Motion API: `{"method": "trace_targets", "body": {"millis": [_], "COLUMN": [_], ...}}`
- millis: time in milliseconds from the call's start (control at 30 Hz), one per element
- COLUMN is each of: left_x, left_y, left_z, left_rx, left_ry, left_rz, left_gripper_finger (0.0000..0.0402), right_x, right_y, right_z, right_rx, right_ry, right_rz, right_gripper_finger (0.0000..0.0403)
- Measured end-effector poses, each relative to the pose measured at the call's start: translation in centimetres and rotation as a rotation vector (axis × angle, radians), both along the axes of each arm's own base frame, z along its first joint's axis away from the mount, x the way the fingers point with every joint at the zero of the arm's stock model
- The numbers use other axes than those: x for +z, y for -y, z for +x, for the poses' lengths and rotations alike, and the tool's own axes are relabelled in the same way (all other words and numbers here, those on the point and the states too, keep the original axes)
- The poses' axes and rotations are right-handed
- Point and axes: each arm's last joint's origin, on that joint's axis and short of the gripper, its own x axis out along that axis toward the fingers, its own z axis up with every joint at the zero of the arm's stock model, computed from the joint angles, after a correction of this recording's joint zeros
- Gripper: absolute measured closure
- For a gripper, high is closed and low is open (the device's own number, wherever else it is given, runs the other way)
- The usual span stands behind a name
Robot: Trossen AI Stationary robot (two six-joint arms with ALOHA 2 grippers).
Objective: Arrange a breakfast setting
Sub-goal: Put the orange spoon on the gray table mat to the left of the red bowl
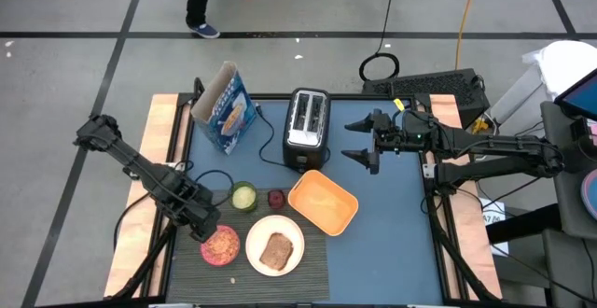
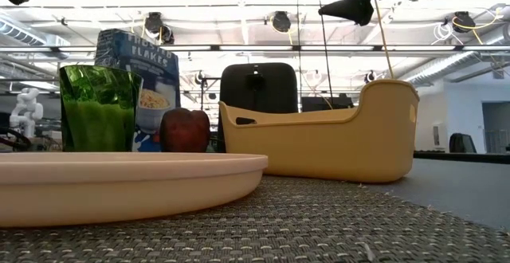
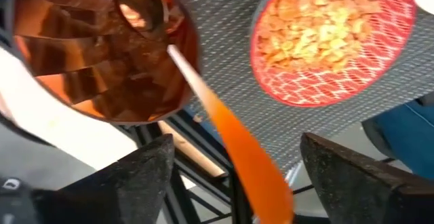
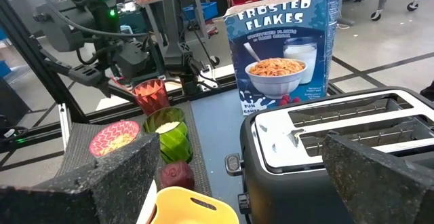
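A dark ribbed placemat (image 1: 312, 261) carries a white plate (image 1: 291, 234) with a toast slice (image 1: 275, 251) and a pink bowl (image 1: 221, 245) of cereal. A green cup (image 1: 244, 196) stands at the mat's far edge. My left gripper (image 1: 201, 219) is open above a red glass (image 3: 102, 54), which it hides in the high view. A red-handled spoon (image 3: 244, 149) stands in the glass, its handle slanting up between the fingers. My right gripper (image 1: 362, 142) hangs open and empty beside the toaster.
A silver-black toaster (image 1: 307, 126) and a blue cereal box (image 1: 224, 110) stand at the back. A yellow tray (image 1: 323, 203) lies right of the cup. A dark red, apple-like thing (image 1: 276, 198) sits between cup and tray. A person's legs (image 1: 198, 5) show beyond the table.
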Motion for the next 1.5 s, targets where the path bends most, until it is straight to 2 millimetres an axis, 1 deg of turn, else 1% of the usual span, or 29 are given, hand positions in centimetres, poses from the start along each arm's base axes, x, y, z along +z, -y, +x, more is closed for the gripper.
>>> {"method": "trace_targets", "body": {"millis": [300, 867, 1267, 1500], "left_x": [-0.02, -0.01, -0.02, -0.01], "left_y": [-0.12, -0.12, -0.12, -0.12], "left_z": [-0.18, -0.18, -0.18, -0.18], "left_rx": [-0.001, -0.001, -0.001, -0.001], "left_ry": [-0.018, -0.017, -0.017, -0.018], "left_rz": [0.013, 0.012, 0.012, 0.012], "left_gripper_finger": [0.0153, 0.0259, 0.0308, 0.0312], "right_x": [0.0, 0.0, 0.0, 0.0], "right_y": [0.0, 0.0, 0.0, 0.0], "right_z": [0.0, 0.0, 0.0, 0.0], "right_rx": [0.0, 0.0, 0.0, 0.0], "right_ry": [0.0, 0.0, 0.0, 0.0], "right_rz": [0.0, 0.0, 0.0, 0.0], "right_gripper_finger": [0.0007, 0.0007, 0.0007, 0.0007]}}
